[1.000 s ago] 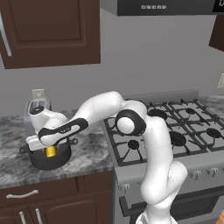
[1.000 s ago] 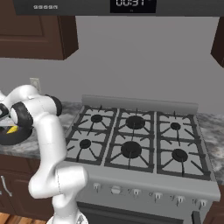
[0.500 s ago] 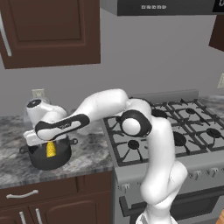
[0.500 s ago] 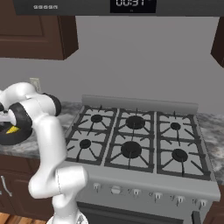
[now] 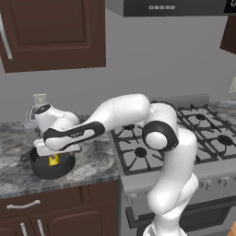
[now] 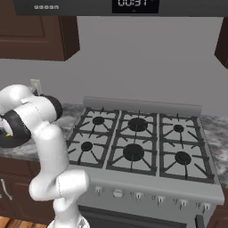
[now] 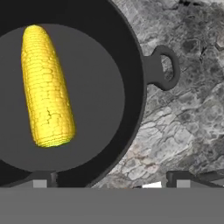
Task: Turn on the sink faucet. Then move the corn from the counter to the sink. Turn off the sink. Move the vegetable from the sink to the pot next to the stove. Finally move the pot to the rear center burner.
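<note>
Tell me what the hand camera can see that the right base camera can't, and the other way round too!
The hand view looks straight down into the pot. You can see the whole yellow corn lying on its flat bottom, one looped pot handle, and the jaws wide apart with nothing between them.

The right base view gives the whole stove with its six black burners, the knobs along its front, and the robot's white arm bending to the left.

Both share the dark pot sitting on the marbled counter, beside the stove.
</note>
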{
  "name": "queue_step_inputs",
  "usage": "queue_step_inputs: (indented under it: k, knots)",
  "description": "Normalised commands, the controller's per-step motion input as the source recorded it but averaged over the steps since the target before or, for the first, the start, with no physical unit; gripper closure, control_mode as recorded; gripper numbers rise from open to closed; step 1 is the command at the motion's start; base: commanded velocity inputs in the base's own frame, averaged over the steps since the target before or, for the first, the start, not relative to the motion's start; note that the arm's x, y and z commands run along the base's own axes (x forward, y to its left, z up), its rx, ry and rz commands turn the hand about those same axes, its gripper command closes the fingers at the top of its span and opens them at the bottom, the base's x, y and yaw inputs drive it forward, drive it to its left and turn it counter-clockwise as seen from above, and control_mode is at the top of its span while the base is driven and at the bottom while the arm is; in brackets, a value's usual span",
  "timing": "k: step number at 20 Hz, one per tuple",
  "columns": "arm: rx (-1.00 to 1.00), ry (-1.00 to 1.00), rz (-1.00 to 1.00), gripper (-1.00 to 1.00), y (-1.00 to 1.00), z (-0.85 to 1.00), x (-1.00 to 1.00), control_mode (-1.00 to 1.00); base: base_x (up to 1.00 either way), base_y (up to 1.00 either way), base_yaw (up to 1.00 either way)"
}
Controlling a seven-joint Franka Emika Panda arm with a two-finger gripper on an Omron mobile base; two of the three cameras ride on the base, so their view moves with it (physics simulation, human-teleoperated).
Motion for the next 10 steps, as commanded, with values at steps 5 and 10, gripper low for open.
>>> queue_step_inputs:
  k: [5,10]
  knots:
    - [0.02,-0.1,-0.14,-1.0,-0.59,0.12,-0.13,-1.0,0.0,0.0,0.0]
    - [0.0,-0.14,-0.07,-1.0,-0.16,0.12,0.03,-1.0,0.0,0.0,0.0]
